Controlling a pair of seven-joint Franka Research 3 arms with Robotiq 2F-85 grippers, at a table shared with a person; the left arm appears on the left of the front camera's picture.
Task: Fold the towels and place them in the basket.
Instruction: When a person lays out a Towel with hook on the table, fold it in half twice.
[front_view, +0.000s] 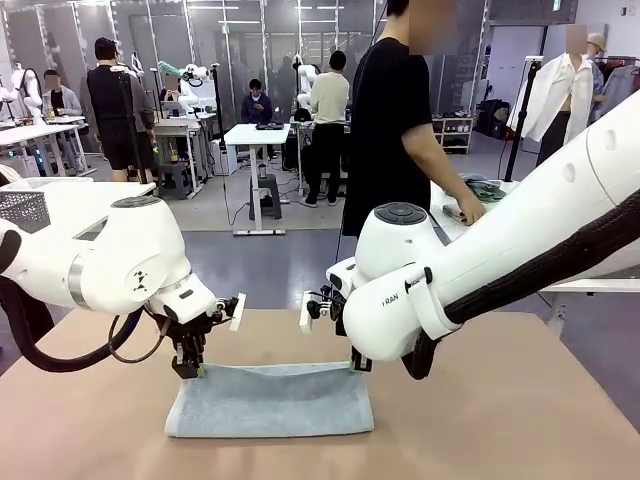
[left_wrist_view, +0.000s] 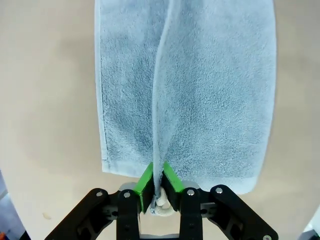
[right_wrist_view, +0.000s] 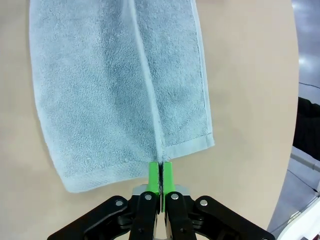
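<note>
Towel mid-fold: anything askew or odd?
Slightly askew. The left gripper and right gripper each pinch a raised ridge of the blue-grey towel. At the right gripper's end, the cloth on one side of the ridge stops short of the other. No damage visible.

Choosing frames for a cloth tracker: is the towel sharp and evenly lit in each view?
Front view: towel sharp, light soft and even. Left wrist view: terry pile crisp, no glare. Right wrist view: equally crisp, though the wide lens bows the table edge at right.
</note>
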